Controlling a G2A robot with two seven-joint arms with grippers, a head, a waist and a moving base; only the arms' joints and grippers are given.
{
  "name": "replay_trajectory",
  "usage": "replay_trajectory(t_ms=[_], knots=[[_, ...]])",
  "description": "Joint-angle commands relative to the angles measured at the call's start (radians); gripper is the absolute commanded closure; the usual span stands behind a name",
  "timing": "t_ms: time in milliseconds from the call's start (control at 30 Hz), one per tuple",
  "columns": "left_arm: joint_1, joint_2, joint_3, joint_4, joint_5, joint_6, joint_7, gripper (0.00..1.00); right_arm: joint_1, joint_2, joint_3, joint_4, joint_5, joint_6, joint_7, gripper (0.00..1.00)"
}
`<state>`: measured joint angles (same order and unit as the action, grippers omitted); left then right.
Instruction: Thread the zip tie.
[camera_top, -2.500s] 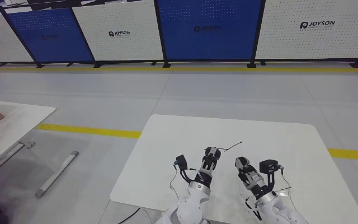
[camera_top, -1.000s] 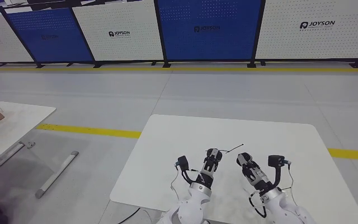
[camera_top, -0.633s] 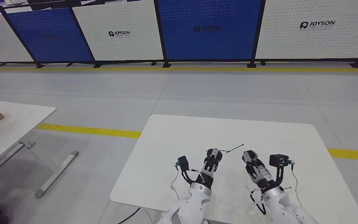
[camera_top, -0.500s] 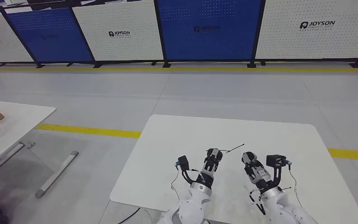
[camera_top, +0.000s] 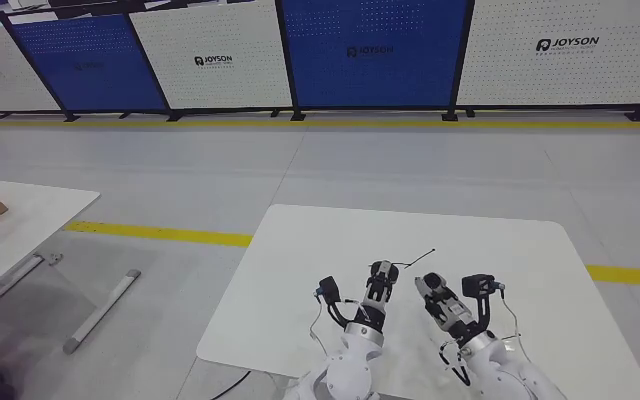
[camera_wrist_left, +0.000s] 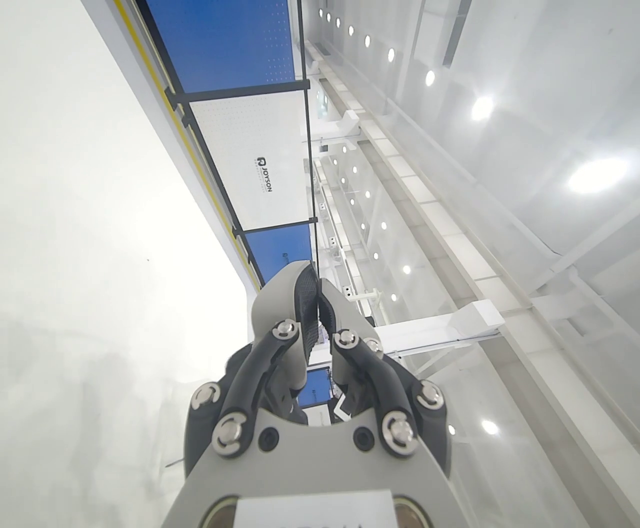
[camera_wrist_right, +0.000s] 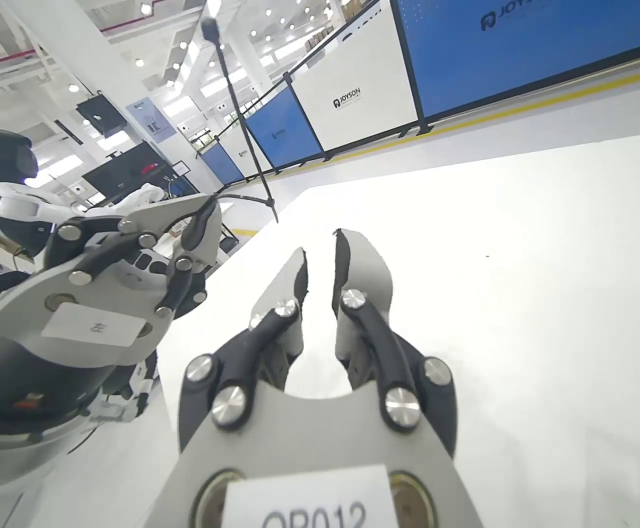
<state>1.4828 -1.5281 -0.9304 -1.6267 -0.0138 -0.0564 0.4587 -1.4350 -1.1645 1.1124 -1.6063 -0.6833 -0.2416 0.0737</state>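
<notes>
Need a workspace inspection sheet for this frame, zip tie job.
surface: white table, plain top.
job's things: black zip tie, pinched in the left gripper, strap sticking out beyond it.
clutter: thin dark strip on the table by the right arm.
grippers: left gripper shut on the zip tie; right gripper open, holding nothing.
cables: thin wires looped at the wrists.
surroundings: blue and white panels, yellow floor line, second table.
</notes>
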Motion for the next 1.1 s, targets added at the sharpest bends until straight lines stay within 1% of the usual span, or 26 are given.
replay_trajectory(t_ms=[0,100,167,200,267,300,367,567,667,767,833,867,1067], knots=[[0.0,0.0,0.0,0.0,0.0,0.0,0.0,1.0,0.0,0.0,0.0,0.0,0.0,0.0,0.0,0.0],[0.0,0.0,0.0,0.0,0.0,0.0,0.0,1.0,0.002,0.0,-0.001,0.003,-0.035,0.023,0.014,0.0],[0.001,0.0,-0.004,-0.002,-0.003,-0.001,0.001,1.0,0.006,-0.001,-0.007,0.007,-0.086,0.063,0.019,0.0],[0.002,-0.001,-0.006,-0.004,-0.003,-0.003,0.015,1.0,0.012,-0.003,-0.017,0.008,-0.108,0.08,0.03,0.0],[0.003,-0.003,-0.002,-0.005,0.005,-0.006,0.03,1.0,0.025,-0.006,-0.029,0.008,-0.139,0.093,0.039,0.0],[0.002,-0.004,0.002,-0.005,0.009,-0.008,0.038,1.0,0.033,-0.007,-0.037,0.006,-0.177,0.098,0.04,0.0],[0.002,-0.007,0.007,-0.005,0.012,-0.009,0.045,1.0,0.039,-0.009,-0.048,0.003,-0.205,0.098,0.034,0.0],[0.002,-0.007,0.008,-0.005,0.013,-0.01,0.046,1.0,0.039,-0.009,-0.048,0.003,-0.205,0.098,0.034,0.0],[0.003,-0.007,0.005,-0.005,0.014,-0.01,0.034,1.0,0.035,-0.012,-0.041,0.008,-0.206,0.126,0.004,0.0],[0.008,-0.008,0.009,-0.009,0.022,-0.015,0.031,1.0,0.046,-0.018,-0.051,0.017,-0.227,0.155,0.005,0.0],[0.009,-0.008,0.013,-0.009,0.028,-0.018,0.029,1.0,0.06,-0.022,-0.064,0.024,-0.223,0.142,0.024,0.0],[0.01,-0.009,0.015,-0.009,0.029,-0.02,0.026,1.0,0.071,-0.024,-0.072,0.029,-0.235,0.15,0.039,0.0],[0.01,-0.009,0.015,-0.008,0.028,-0.02,0.026,1.0,0.07,-0.024,-0.071,0.029,-0.236,0.15,0.037,0.0]])
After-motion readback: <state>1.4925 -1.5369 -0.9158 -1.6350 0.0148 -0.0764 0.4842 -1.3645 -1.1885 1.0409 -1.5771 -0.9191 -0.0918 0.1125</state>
